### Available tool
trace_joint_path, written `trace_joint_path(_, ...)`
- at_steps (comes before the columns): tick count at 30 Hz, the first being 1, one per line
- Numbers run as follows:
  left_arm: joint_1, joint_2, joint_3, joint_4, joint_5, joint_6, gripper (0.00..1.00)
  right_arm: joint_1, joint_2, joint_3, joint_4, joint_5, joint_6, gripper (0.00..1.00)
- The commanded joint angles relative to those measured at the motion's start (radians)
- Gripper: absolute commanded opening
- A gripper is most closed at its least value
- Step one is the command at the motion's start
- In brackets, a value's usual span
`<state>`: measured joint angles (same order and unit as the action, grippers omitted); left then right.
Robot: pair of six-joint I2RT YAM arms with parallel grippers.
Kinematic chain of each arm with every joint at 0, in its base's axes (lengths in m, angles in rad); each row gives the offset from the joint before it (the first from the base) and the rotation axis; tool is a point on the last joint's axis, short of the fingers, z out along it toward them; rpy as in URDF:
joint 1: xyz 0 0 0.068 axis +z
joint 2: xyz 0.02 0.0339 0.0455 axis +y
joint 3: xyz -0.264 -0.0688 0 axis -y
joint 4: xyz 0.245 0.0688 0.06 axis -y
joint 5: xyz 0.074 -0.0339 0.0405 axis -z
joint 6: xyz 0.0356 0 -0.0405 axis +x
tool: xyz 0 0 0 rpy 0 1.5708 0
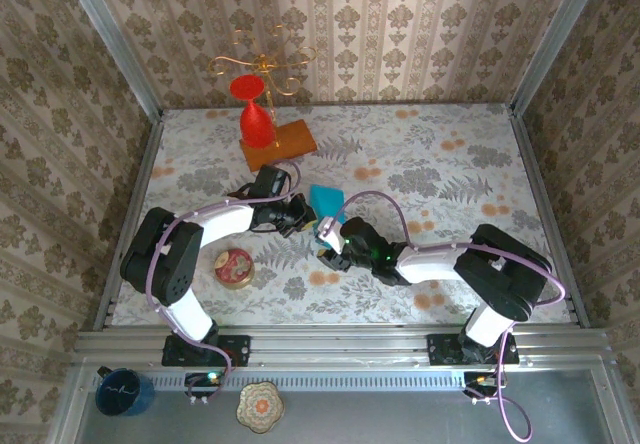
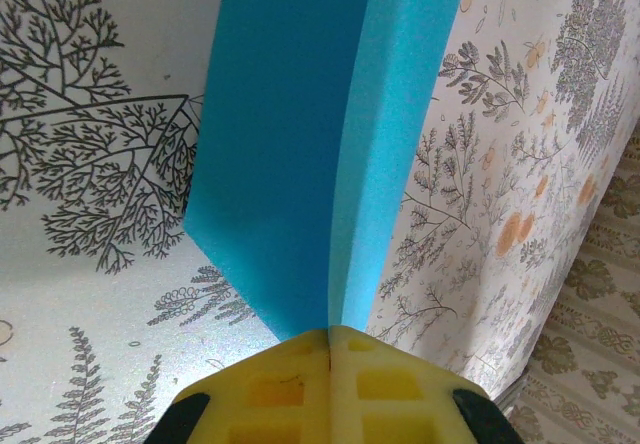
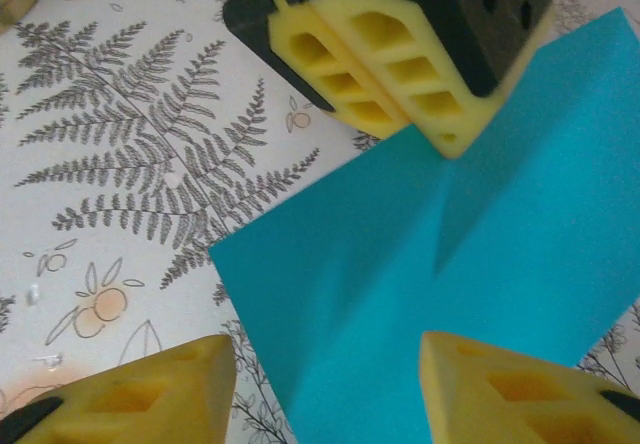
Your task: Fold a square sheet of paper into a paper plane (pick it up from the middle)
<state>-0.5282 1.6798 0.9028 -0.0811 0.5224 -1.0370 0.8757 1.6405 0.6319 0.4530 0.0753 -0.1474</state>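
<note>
Left hand [image 2: 330, 336] clenched on the square sheet of paper [image 2: 300, 144], right hand [image 3: 325, 352] released, the sheet between its fingers [image 3: 150, 396].

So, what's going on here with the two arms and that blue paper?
The left claw is shut on the teal paper, pinching it right at a crease that runs across the sheet. The right claw is open beside it, with its fingers apart and part of the sheet lying between them, not gripping. So far the paper is only creased and is not yet a pointed plane. This is happening mid-table.
</note>
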Motion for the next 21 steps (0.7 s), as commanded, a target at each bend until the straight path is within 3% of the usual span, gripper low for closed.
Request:
trace_joint_path(1,0.01,-0.026,-0.005,-0.025,-0.005,-0.008,0.0,0.01,-0.041,-0.031,0.076,0.058,-0.041,0.49)
trace_joint_path(8,0.008,-0.023,-0.005,-0.02,0.0,-0.01,0.01,0.013,-0.064,-0.048,0.108,0.068,-0.025,0.41)
trace_joint_path(16,0.002,-0.021,-0.004,-0.017,0.004,-0.011,0.01,0.023,-0.011,-0.008,0.102,0.053,-0.014,0.44)
trace_joint_path(21,-0.001,-0.019,-0.007,-0.014,0.005,-0.012,0.01,0.024,0.001,0.001,0.128,0.066,0.003,0.38)
